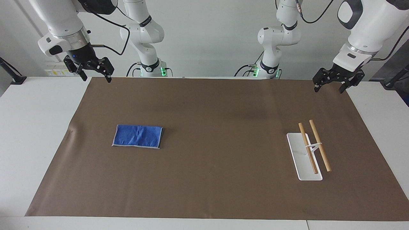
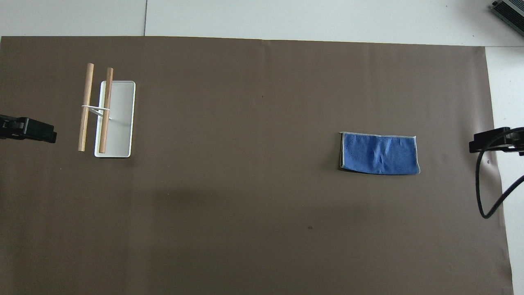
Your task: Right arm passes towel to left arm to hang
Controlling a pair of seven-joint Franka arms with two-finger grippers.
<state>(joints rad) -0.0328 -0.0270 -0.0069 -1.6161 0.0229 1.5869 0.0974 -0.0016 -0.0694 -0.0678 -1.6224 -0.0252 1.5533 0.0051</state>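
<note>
Towel (image 1: 137,136) is lying folded flat on the brown mat (image 1: 211,191), toward our right arm's end of the table (image 1: 32,134), with nothing touching it. We are holding our right gripper (image 1: 96,77) up in the air over the middle of the mat's edge at our right arm's end of the table, its fingers spread wide apart and gripping nothing; the small blue light is glowing at its wrist. Our right arm (image 1: 60,22) is waiting there, well apart from the towel. We are keeping our left gripper (image 1: 329,88) raised over the matching part of the mat at the left arm's end, fingers likewise standing fully apart and empty, with our left arm (image 1: 367,28) waiting above it. Toward that same end, the white rack (image 1: 298,156) is standing on the mat, carrying two wooden bars (image 1: 319,145) side by side on its thin white stand. In the overhead view only the tips of our two grippers are showing at the edges, and the towel (image 2: 380,153) is sitting well apart from the rack (image 2: 120,119).
</note>
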